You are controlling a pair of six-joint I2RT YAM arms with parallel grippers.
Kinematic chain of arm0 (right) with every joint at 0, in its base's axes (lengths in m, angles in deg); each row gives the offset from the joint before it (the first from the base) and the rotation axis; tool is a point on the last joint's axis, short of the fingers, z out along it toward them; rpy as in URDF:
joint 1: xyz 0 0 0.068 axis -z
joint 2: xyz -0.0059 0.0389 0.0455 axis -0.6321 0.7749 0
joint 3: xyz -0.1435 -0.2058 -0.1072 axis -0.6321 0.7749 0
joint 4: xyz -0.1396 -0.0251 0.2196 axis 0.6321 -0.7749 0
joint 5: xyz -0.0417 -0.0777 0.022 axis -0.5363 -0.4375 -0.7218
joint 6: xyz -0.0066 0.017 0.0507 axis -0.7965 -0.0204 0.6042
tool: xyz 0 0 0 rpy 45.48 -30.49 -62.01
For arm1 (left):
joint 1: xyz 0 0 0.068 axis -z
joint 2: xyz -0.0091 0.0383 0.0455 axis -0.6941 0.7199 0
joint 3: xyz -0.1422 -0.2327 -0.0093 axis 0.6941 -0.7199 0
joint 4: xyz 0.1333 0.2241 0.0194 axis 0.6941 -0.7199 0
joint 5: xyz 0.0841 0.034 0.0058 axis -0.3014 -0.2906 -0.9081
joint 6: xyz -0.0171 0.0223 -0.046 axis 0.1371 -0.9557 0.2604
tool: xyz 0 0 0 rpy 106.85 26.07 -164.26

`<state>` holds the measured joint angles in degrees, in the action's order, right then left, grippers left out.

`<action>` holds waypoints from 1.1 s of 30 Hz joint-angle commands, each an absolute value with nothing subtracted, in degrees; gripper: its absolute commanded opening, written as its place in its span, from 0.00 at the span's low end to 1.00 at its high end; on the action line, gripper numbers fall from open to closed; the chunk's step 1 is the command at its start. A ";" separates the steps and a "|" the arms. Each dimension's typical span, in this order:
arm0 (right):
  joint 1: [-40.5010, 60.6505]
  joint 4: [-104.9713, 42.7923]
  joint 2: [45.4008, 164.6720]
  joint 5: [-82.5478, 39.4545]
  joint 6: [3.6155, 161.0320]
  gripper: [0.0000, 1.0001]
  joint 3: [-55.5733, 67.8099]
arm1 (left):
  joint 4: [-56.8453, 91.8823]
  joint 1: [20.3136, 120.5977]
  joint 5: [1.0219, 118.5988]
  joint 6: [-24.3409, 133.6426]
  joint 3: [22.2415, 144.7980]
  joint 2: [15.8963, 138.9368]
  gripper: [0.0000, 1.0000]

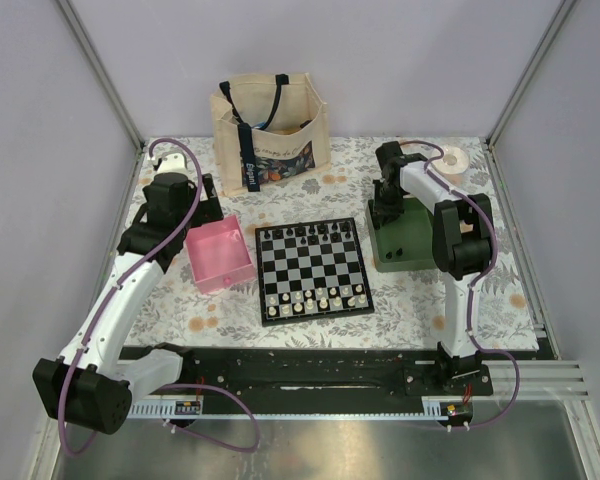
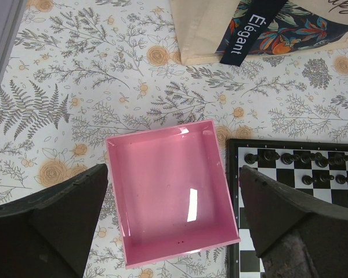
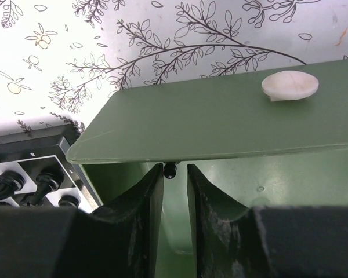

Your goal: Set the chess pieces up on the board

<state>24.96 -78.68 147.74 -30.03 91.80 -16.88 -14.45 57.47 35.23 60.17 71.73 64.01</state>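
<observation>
The board (image 1: 313,268) lies in the middle of the table, with black chess pieces (image 1: 310,235) along its far rows and white ones along the near rows. My right gripper (image 3: 175,169) reaches down into the green tray (image 3: 220,116). Its jaws stand a narrow way apart. A tiny black chess piece (image 3: 170,169) sits between the tips, against the left finger, with a gap to the right one. My left gripper (image 2: 174,174) hangs wide open over the empty pink tray (image 2: 119,202), holding nothing. The board's corner (image 2: 296,191) shows beside that tray.
A cloth tote bag (image 1: 270,135) stands at the back of the table. A roll of tape (image 1: 452,160) lies at the back right. A white knob is fixed to the green tray's outer wall. The pink tray (image 1: 220,258) adjoins the board's left side, the green tray (image 1: 400,245) its right.
</observation>
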 commanded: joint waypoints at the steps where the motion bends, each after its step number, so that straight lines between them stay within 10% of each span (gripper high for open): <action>1: 24.96 -79.54 147.97 -30.51 91.24 0.32 -19.15 | -12.27 57.58 35.81 60.21 72.44 63.09 0.99; 14: 24.88 -80.77 149.02 -30.94 90.45 0.24 -20.90 | -12.27 57.49 35.73 60.12 72.44 62.74 0.99; 20: 24.88 -80.77 148.24 -30.33 90.19 0.01 -20.12 | -12.27 57.58 36.08 60.12 72.44 62.66 0.99; 33: 24.88 -78.13 136.82 -32.00 90.98 0.00 -15.02 | -12.27 57.58 36.08 60.12 72.52 62.66 0.99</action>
<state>24.96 -78.48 143.20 -30.29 90.75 -15.78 -14.45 57.47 35.25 60.17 71.73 64.01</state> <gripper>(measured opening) 0.017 0.988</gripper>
